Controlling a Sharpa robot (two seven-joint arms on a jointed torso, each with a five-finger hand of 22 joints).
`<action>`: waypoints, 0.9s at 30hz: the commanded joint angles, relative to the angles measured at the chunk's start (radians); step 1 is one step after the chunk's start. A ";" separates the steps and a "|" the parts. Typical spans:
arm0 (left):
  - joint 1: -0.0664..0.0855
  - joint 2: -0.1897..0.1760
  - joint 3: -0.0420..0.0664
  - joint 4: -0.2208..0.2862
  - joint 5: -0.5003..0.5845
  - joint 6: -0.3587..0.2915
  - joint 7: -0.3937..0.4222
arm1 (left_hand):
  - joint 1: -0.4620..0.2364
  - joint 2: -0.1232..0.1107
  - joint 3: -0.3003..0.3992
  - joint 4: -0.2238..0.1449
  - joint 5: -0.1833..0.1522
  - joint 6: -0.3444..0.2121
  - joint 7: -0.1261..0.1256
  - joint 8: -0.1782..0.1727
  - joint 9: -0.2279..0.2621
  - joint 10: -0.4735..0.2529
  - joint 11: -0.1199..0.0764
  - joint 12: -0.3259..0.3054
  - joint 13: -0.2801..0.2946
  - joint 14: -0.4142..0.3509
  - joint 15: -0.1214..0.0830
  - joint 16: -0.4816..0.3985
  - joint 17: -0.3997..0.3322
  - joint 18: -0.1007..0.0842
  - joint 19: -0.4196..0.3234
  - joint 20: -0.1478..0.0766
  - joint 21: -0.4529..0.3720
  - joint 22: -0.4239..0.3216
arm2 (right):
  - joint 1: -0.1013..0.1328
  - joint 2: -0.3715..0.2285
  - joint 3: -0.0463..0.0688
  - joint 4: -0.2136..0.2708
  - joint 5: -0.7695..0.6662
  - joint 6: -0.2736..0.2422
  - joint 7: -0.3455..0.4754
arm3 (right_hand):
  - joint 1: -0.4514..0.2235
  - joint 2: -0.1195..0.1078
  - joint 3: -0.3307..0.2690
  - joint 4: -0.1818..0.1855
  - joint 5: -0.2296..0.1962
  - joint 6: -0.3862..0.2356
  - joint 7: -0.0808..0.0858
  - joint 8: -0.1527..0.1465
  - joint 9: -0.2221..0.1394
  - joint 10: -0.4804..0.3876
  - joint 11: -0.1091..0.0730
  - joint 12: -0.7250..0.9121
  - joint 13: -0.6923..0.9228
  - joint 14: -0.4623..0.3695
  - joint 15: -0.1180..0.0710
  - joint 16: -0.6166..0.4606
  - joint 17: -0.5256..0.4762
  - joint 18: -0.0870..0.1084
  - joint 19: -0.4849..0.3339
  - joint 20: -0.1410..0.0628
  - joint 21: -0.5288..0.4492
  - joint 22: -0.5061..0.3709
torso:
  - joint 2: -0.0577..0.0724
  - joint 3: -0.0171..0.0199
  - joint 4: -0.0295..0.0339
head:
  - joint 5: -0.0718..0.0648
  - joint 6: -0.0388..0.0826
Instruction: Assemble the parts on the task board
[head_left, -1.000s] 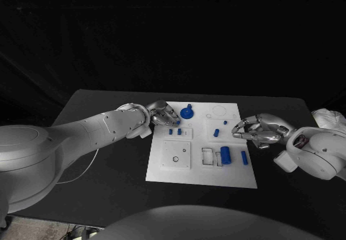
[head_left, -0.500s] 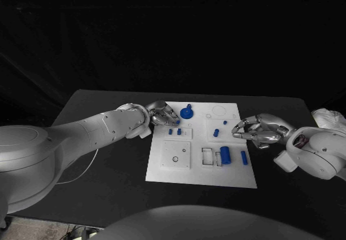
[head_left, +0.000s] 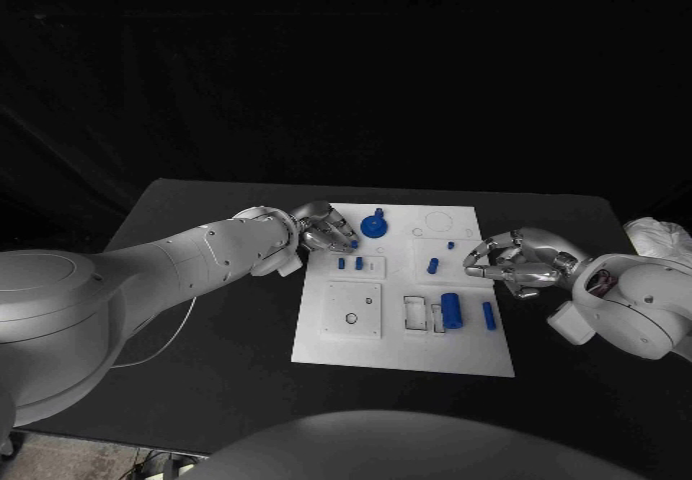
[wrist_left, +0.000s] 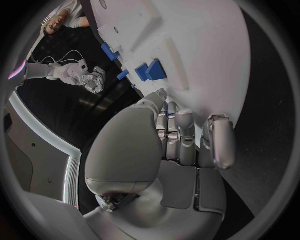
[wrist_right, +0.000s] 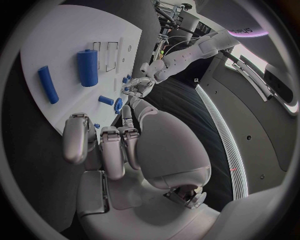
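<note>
On the black table (head_left: 216, 330) lies the white task board (head_left: 411, 345), its long axis running away from the robot. Near the board's far edge sits a round blue part with a stem (head_left: 375, 224), the stem pointing away from the robot. Just nearer than it, two small blue parts (head_left: 349, 264) stand side by side on a raised white block. A short blue peg (head_left: 433, 266) stands near the board's middle, and a tiny blue piece (head_left: 450, 244) lies just beyond that peg. Nearer the robot, a thick blue cylinder (head_left: 451, 310) lies with its long axis running from the board's far edge to its near edge, beside two rectangular slots (head_left: 415, 314). A slimmer blue bar (head_left: 489, 315) lies parallel to the cylinder, between it and the board's right edge. A square white plate with a small ring hole (head_left: 353, 308) sits on the other side of the slots.

The left hand (head_left: 326, 229) is at the board's far left corner, beside the round part, fingers curled in; whether it holds anything I cannot tell. The right hand (head_left: 513, 262) is at the board's right edge, level with the short peg, its fingers curled inward with nothing in them.
</note>
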 joint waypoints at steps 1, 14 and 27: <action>-0.011 -0.006 -0.007 -0.006 -0.021 0.032 -0.083 | 0.008 0.009 -0.006 -0.003 0.009 -0.001 0.009 0.006 0.002 -0.005 0.009 0.002 0.000 0.016 -0.004 0.021 0.024 0.010 0.010 0.002 0.019 0.207 | -0.001 0.001 0.000 0.000 -0.001 0.021 -0.001 | 0.009 0.000 -0.003 -0.004 -0.003 0.007 0.000 -0.004 -0.001 0.042 -0.007 -0.005 0.192 0.095 -0.009 -0.004 0.248 -0.003 -0.007 0.001 -0.006 0.165 | 0.000 -0.0001 -0.0002 | 0.001 0.000; -0.013 -0.005 -0.007 -0.003 -0.021 0.042 -0.099 | 0.013 0.005 -0.021 -0.006 -0.015 -0.032 0.016 -0.005 -0.001 -0.033 0.019 -0.004 -0.003 0.002 -0.004 0.012 -0.001 0.014 0.001 0.003 0.004 0.203 | -0.001 0.001 0.000 -0.001 -0.001 0.025 -0.003 | 0.010 0.000 -0.003 -0.004 -0.003 0.008 0.000 -0.004 -0.001 0.042 -0.007 -0.005 0.192 0.095 -0.009 -0.004 0.248 -0.002 -0.008 0.000 -0.007 0.165 | 0.000 0.0001 -0.0002 | 0.000 0.000; -0.014 -0.003 -0.007 -0.005 -0.023 0.056 -0.097 | 0.011 -0.021 -0.067 0.008 -0.086 -0.196 0.006 -0.083 -0.043 -0.123 0.016 -0.007 -0.004 -0.019 0.000 0.006 -0.034 0.018 -0.011 0.008 -0.010 0.198 | -0.001 0.000 0.000 0.000 -0.002 0.030 -0.007 | 0.013 0.001 -0.003 -0.006 -0.003 0.011 -0.001 -0.003 -0.001 0.042 -0.008 -0.006 0.192 0.095 -0.009 -0.004 0.248 -0.002 -0.008 0.000 -0.007 0.165 | 0.000 0.0002 0.0001 | 0.002 0.000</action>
